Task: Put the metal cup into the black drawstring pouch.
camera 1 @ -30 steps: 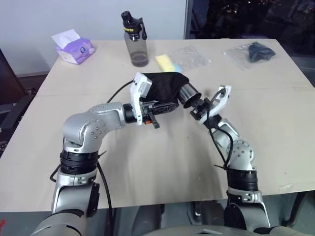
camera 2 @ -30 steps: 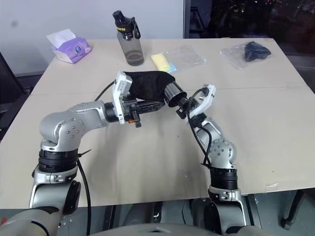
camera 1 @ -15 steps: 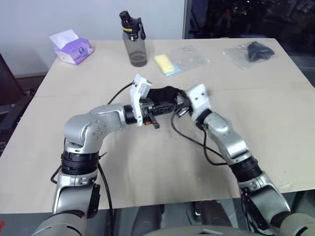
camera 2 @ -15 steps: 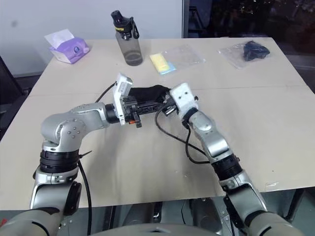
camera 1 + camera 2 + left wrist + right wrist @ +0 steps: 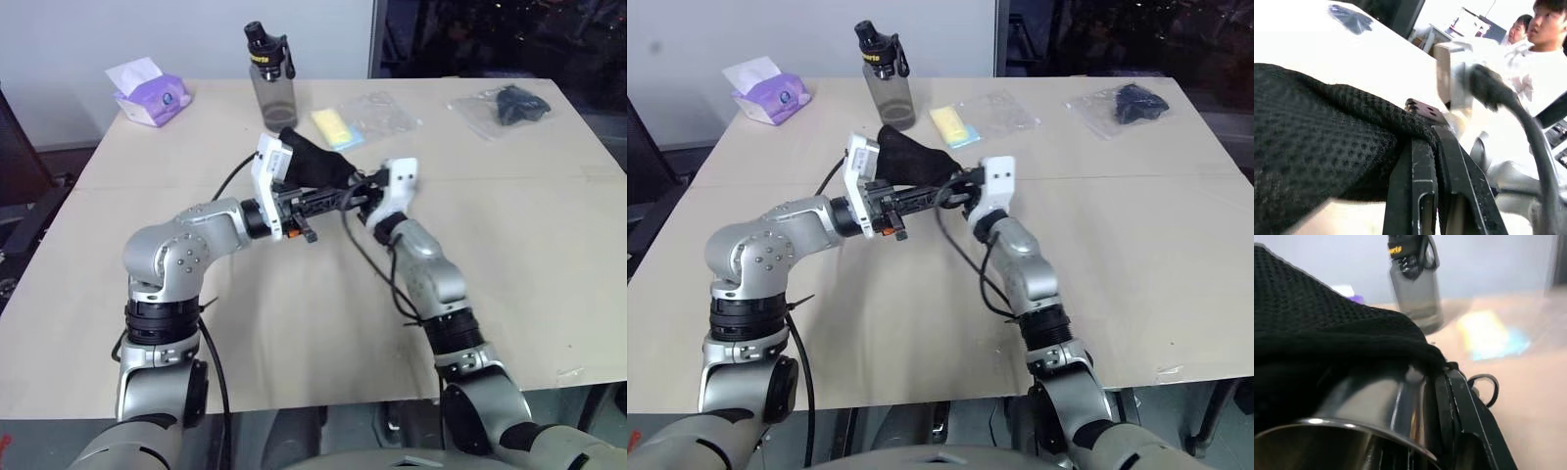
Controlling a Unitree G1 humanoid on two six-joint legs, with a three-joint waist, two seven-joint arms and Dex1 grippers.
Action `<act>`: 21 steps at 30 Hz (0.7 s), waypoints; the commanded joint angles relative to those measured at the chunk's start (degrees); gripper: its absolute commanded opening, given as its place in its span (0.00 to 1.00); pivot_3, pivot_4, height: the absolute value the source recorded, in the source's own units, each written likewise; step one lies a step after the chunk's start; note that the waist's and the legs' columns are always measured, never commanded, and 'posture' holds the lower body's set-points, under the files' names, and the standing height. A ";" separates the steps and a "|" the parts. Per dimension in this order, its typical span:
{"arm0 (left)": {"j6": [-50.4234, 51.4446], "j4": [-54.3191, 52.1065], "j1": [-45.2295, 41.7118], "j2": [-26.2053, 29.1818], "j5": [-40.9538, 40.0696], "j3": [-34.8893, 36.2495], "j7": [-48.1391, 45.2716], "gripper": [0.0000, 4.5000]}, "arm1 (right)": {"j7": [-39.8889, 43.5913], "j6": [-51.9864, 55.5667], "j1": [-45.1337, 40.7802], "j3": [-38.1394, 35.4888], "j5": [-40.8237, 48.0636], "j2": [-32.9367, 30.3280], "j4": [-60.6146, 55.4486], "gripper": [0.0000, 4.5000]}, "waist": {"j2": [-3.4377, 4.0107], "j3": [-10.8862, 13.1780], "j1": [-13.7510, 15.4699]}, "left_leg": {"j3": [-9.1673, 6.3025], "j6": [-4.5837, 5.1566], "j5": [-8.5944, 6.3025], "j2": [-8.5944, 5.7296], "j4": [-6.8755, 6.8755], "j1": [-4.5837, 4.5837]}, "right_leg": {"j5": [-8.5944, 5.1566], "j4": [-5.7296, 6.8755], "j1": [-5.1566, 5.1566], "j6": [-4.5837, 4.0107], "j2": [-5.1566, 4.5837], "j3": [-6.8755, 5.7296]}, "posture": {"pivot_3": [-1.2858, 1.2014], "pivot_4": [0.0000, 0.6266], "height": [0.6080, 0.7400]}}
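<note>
Beige counter (image 5: 294,323), mid-air above it the black drawstring pouch (image 5: 318,166) — left end effector (image 5: 338,199) clamped on its fabric, right end effector (image 5: 1449,396) closed, gripping the metal cup (image 5: 1371,416) partly inside — water bottle (image 5: 271,78) far behind.

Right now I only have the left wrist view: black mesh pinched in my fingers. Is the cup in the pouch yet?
Observer: Partly. In the right wrist view, the black drawstring pouch drapes over the metal cup, but the cup's rim sticks out of it.
Operator: Who has the cup?
Observer: The right gripper, shut on it. It meets the left gripper at the pouch's mouth.
Operator: Anything close behind?
Observer: A water bottle stands upright on the table beyond the pouch.
</note>
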 commanded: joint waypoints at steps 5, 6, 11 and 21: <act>0.77 -2.76 0.62 -0.19 -2.32 -1.83 -1.18 0.00 | -9.73 8.79 -2.95 -16.28 28.94 8.44 -2.13 0.01 | 0.03 0.02 -0.33 | 0.01 0.01 0.00 -0.09 -0.02 0.03 | 0.00 0.03 -0.01 0.00 0.00 0.02 | 0.52 0.24 1.00; 0.73 -2.85 0.76 -0.18 -2.41 -1.80 -1.09 0.00 | -11.47 8.63 -3.21 -17.12 31.39 8.62 -1.73 0.01 | 0.03 0.02 -0.45 | 0.00 0.01 0.00 -0.05 -0.02 0.03 | 0.00 0.04 -0.02 0.00 0.05 0.00 | 0.52 0.24 1.00; 0.56 -3.18 1.21 -0.18 -2.70 -1.93 -0.62 0.00 | -14.71 2.50 -3.48 -11.70 24.77 3.99 -1.12 0.01 | 0.03 0.02 -0.53 | 0.01 0.01 0.00 0.02 -0.05 0.03 | -0.01 0.04 -0.05 0.00 0.15 0.01 | 0.52 0.24 1.00; 0.47 -1.96 0.97 -0.02 -2.95 -0.90 0.01 0.00 | -18.02 -16.52 -7.72 26.90 -43.75 -25.35 1.84 0.01 | 0.00 0.01 -0.43 | 0.19 -0.02 0.01 -0.21 -0.03 -0.04 | -0.02 -0.03 -0.16 0.03 -0.01 0.21 | 0.52 0.24 1.00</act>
